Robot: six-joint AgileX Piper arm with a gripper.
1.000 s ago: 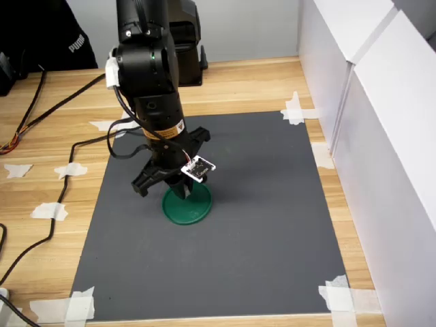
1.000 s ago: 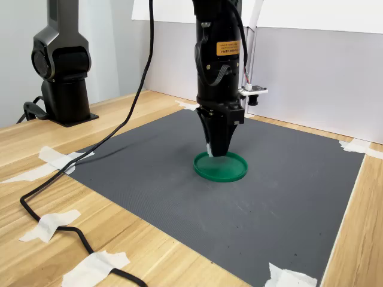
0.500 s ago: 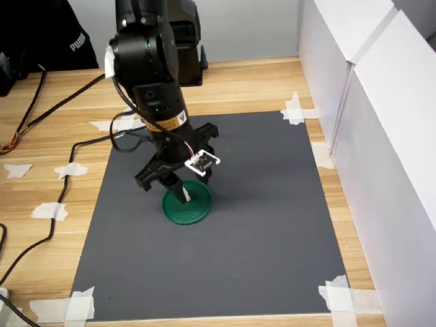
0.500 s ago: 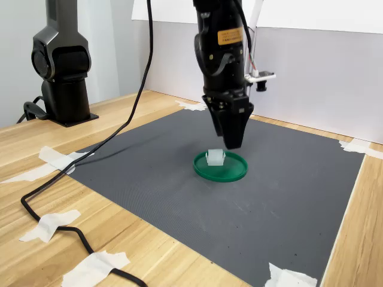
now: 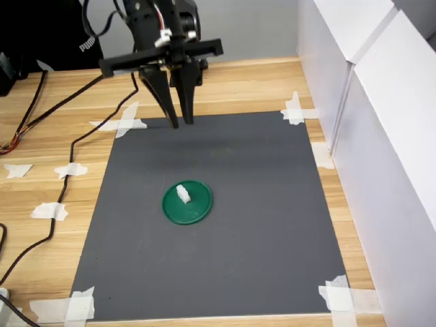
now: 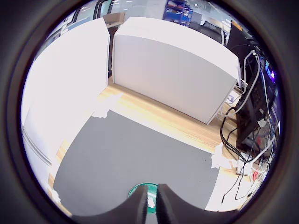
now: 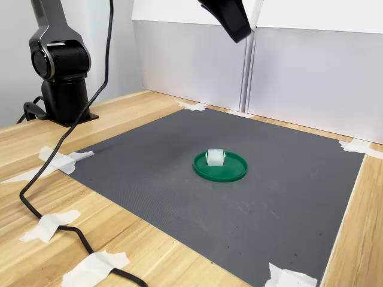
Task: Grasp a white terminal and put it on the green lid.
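Observation:
The green lid (image 5: 196, 210) lies flat near the middle of the grey mat in both exterior views, and its rim (image 7: 234, 173) is clear to see. The white terminal (image 5: 182, 193) rests on the lid, near its middle, free of the gripper (image 5: 182, 124). It is a small white block (image 7: 215, 156) in the second exterior view. The gripper hangs high above the mat's far edge, well clear of the lid, with fingers pointing down and narrowly open around nothing. In the wrist view, part of the lid (image 6: 135, 190) and the terminal (image 6: 150, 202) show past the fingertips (image 6: 163, 198).
The grey mat (image 5: 259, 225) is taped to a wooden table with white tape scraps (image 5: 344, 296). Tall white panels (image 5: 388, 136) wall off the first exterior view's right. A black cable (image 7: 66, 230) crosses the wood, and the black arm base (image 7: 60, 66) stands at the second exterior view's left.
The gripper let go of the white terminal on the green lid, then rose and pulled back toward the mat's far edge. The terminal stays on the lid.

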